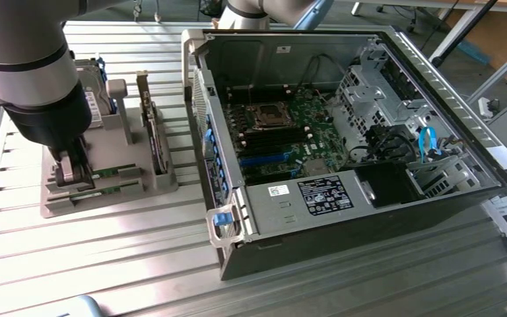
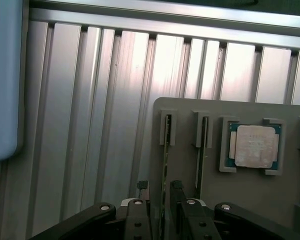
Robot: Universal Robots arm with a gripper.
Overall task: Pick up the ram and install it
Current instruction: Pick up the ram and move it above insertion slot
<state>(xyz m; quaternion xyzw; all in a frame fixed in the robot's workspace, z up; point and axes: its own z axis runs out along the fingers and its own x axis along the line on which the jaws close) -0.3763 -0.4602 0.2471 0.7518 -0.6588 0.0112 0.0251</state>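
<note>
The ram [image 2: 165,160] stands edge-on in a slot of the grey holder [image 2: 250,200], a thin green stick seen from above. My gripper [image 2: 160,189] is open, with one black finger on each side of the stick and a small gap on both sides. A second green stick [image 2: 201,160] stands in the neighbouring slot. In the exterior view my gripper [image 1: 73,173] reaches down into the holder [image 1: 103,201] at the exterior view's left. The open computer case [image 1: 324,205] lies at the exterior view's right, its motherboard's memory slots [image 1: 276,140] exposed.
A dark expansion card [image 1: 152,132] stands upright in the holder beside my gripper. A square silver processor chip [image 2: 255,146] sits in its own recess. Everything rests on a slatted aluminium table [image 1: 103,264]. Cables and a drive cage [image 1: 385,99] fill the case's far side.
</note>
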